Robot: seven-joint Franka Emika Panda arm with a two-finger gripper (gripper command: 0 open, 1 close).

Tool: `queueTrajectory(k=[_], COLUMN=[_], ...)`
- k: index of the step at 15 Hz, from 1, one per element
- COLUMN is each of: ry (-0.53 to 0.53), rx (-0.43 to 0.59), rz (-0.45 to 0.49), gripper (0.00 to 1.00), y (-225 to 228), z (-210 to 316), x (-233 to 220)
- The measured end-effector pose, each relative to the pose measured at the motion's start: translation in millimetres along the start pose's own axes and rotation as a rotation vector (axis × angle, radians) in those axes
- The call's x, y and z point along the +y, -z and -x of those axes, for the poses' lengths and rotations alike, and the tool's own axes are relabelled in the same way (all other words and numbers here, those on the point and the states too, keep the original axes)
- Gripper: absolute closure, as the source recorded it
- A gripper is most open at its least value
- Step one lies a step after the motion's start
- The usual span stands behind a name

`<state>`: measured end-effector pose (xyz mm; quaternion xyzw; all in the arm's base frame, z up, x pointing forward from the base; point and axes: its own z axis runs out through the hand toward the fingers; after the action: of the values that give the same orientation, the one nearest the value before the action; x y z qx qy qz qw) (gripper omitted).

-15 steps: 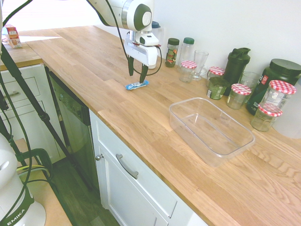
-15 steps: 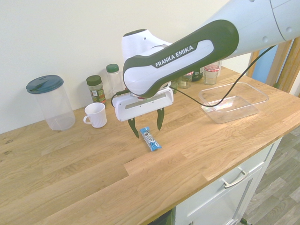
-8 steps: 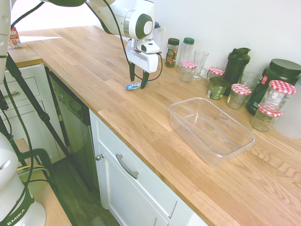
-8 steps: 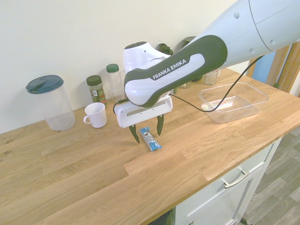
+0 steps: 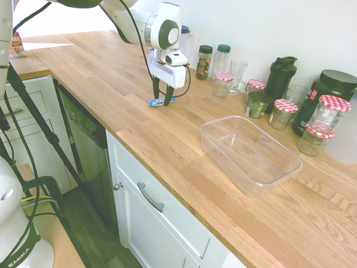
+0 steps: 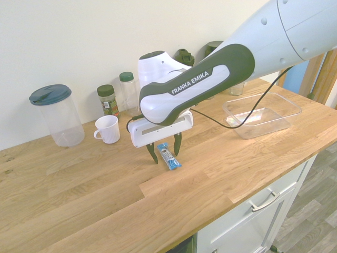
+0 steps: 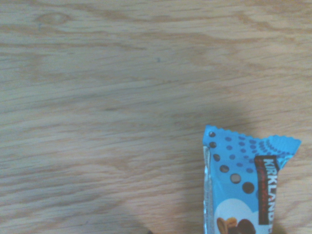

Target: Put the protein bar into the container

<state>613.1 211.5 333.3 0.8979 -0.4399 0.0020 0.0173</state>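
The protein bar (image 5: 162, 101) (image 6: 168, 156) (image 7: 246, 185) lies flat on the wooden counter in its shiny blue wrapper. My gripper (image 5: 162, 99) (image 6: 165, 155) is open and low over the counter, one finger on each side of the bar's end, not closed on it. The container (image 5: 250, 153) (image 6: 261, 114), a clear rectangular tub, stands empty further along the counter, well apart from the bar. The wrist view shows one crimped end of the bar close up over bare wood.
Jars with red-checked lids (image 5: 285, 113), spice bottles (image 5: 204, 61), a glass (image 5: 237, 74) and dark shaker bottles (image 5: 280, 78) line the wall behind the tub. A white mug (image 6: 108, 129) and a lidded clear pitcher (image 6: 56, 115) stand near the wall. The counter's front edge runs nearby.
The gripper has come down towards the counter, so its open fingers now straddle the bar. The bar has not moved.
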Motion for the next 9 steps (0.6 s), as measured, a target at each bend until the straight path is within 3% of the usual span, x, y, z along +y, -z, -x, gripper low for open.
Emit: queueTrajectory(k=[9], ry=[0.004], rx=[0.007], rz=[-0.006], gripper=[1.00], y=[-0.4], z=[-6.7], x=[1.6])
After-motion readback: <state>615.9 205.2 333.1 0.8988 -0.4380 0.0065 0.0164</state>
